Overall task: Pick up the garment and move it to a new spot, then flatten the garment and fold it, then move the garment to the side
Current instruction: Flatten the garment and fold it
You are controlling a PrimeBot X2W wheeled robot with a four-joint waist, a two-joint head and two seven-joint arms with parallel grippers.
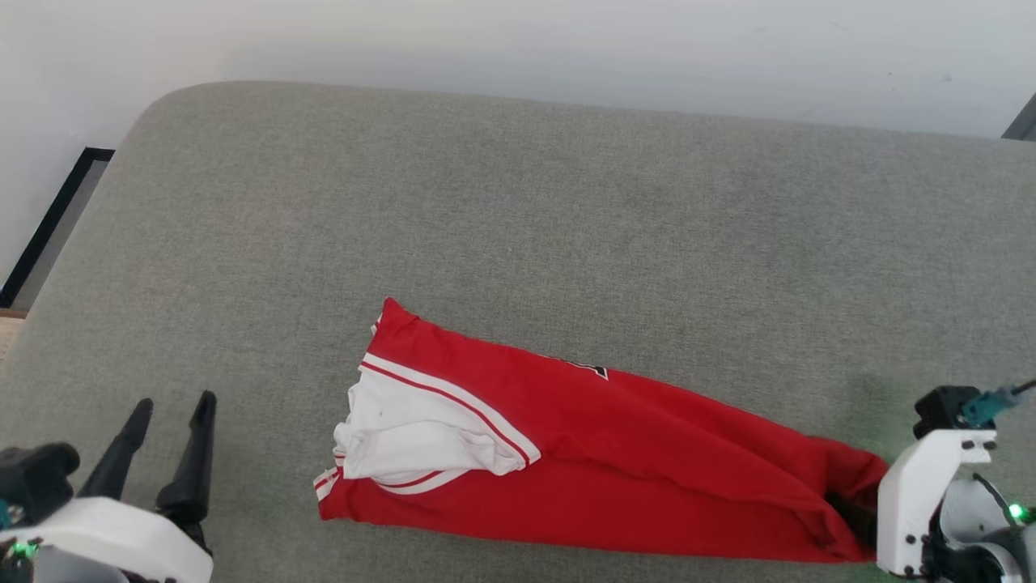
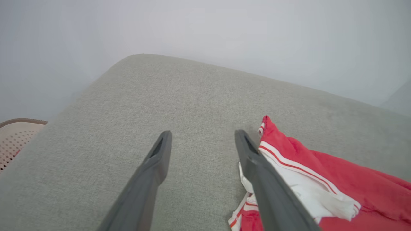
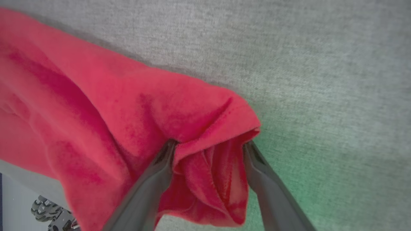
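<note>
- My left hand [image 1: 177, 399] is open. Its two dark fingers [image 2: 151, 179] stand wide apart and hold nothing.
- Right under my left hand is the grey cushion [image 1: 518, 202]. The gap between those fingers has bare cushion in it.
- The garment [image 1: 647, 453] lies on the cushion, near my left hand, on its right side. It does not touch that hand.
- The end of the garment nearest my left hand has the white sleeve [image 1: 405, 429]. The sleeve is all bunched up, with red and white stripes along its edge.
- The garment is folded into a long red strip. It runs from beside my left hand all the way over to my right hand.
- A tiny bit of black lettering [image 1: 595, 370] peeks out on the far edge of the strip. I cannot read it.
- My right hand [image 3: 210, 143] is open too, with its fingers spread wide.
- The other end of the garment sits right at my right hand. A soft bunch of red cloth with its hem fills the gap between my two right fingers, and both fingertips touch it.
- A green light [image 3: 289, 179] falls on the cushion just to the right of my right hand.
- Past the cushion, far in front of my left hand, is a pale wall [image 1: 518, 32].
- Off to the left of my left hand, past the cushion's edge, is a pale thing with little holes [image 2: 13, 138].
</note>
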